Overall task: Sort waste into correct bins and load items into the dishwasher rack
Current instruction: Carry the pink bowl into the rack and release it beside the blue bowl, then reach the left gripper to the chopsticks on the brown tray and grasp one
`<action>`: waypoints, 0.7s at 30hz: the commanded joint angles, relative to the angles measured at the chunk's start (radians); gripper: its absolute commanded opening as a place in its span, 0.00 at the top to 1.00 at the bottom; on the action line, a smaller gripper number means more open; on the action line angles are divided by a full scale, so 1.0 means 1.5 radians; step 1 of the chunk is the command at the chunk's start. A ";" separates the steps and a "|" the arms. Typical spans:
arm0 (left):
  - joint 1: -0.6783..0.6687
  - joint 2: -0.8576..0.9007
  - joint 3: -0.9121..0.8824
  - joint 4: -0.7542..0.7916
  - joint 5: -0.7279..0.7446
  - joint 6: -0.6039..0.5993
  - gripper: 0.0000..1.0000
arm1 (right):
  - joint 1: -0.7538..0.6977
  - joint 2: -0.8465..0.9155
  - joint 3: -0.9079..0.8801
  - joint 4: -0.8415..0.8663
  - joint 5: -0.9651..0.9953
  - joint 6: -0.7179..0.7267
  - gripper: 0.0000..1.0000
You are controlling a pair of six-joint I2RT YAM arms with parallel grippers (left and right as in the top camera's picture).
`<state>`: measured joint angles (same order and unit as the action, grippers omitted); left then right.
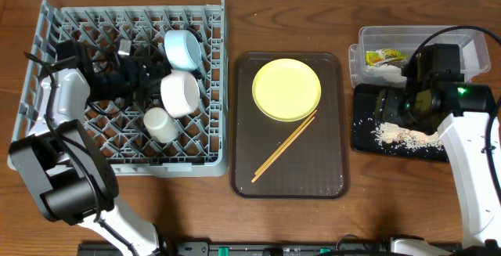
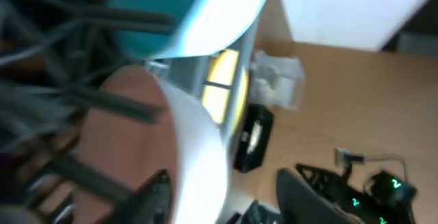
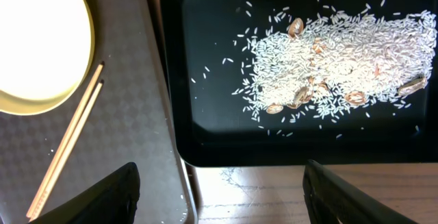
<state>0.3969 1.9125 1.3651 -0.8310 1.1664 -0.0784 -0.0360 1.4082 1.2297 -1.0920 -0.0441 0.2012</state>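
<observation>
The grey dishwasher rack [image 1: 117, 158] holds a light-blue bowl [image 1: 184, 48], a white bowl [image 1: 180, 93] and a white cup [image 1: 160, 124]. My left gripper [image 1: 149, 80] is inside the rack. In the blurred left wrist view it [image 2: 229, 196] is open, with the white bowl's rim [image 2: 195, 148] between the fingers. A yellow plate [image 1: 286, 89] and chopsticks [image 1: 284, 148] lie on the brown tray [image 1: 333, 170]. My right gripper [image 3: 226, 196] is open and empty over the near edge of the black tray [image 3: 205, 135], which holds rice scraps [image 3: 342, 53]. The clear tub [image 1: 438, 37] holds the wrapper [image 1: 385, 57].
The brown tray lies between the rack and the bins, close against the black tray [image 1: 360, 135]. The right arm [image 1: 434, 84] covers part of the black tray and the tub. Bare wood shows along the table's front edge.
</observation>
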 commanded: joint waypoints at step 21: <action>-0.034 -0.262 0.012 0.031 -0.378 -0.004 0.11 | -0.009 -0.006 0.009 0.005 0.009 0.008 0.25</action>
<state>0.4042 1.5696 1.3689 -0.7841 0.7254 -0.0849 -0.0360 1.4082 1.2297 -1.0863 -0.0441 0.2016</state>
